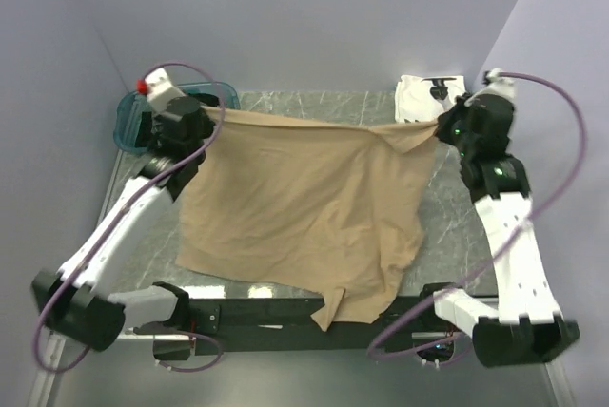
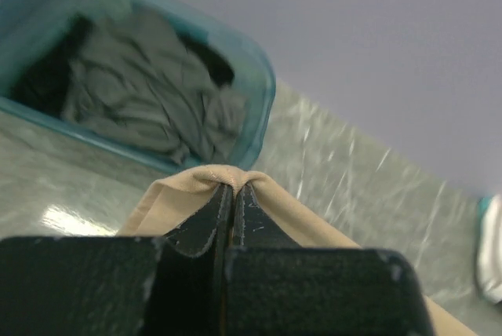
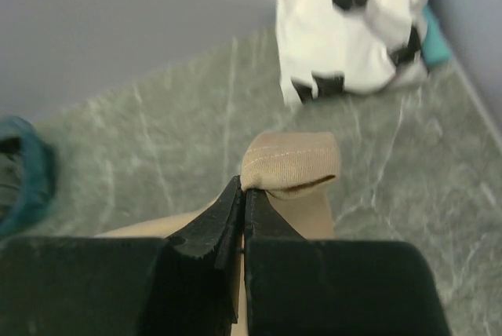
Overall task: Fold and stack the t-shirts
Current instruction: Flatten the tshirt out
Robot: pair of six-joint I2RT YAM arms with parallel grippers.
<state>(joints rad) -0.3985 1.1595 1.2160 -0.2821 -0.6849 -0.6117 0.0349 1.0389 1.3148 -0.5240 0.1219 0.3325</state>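
A tan t-shirt [image 1: 304, 207] hangs stretched between my two grippers over the marble table, its lower part draping past the near edge. My left gripper [image 1: 207, 120] is shut on its far left corner [image 2: 212, 183]. My right gripper [image 1: 442, 126] is shut on its far right corner [image 3: 290, 165]. A folded white t-shirt with black patches [image 1: 423, 95] lies at the far right corner of the table; it also shows in the right wrist view [image 3: 353, 30]. Dark grey and black shirts [image 2: 149, 93] lie in the teal bin.
The teal plastic bin [image 1: 133, 117] stands at the far left corner, beside my left gripper; its rim [image 2: 263, 108] shows in the left wrist view. Purple walls close in the table on the left, back and right.
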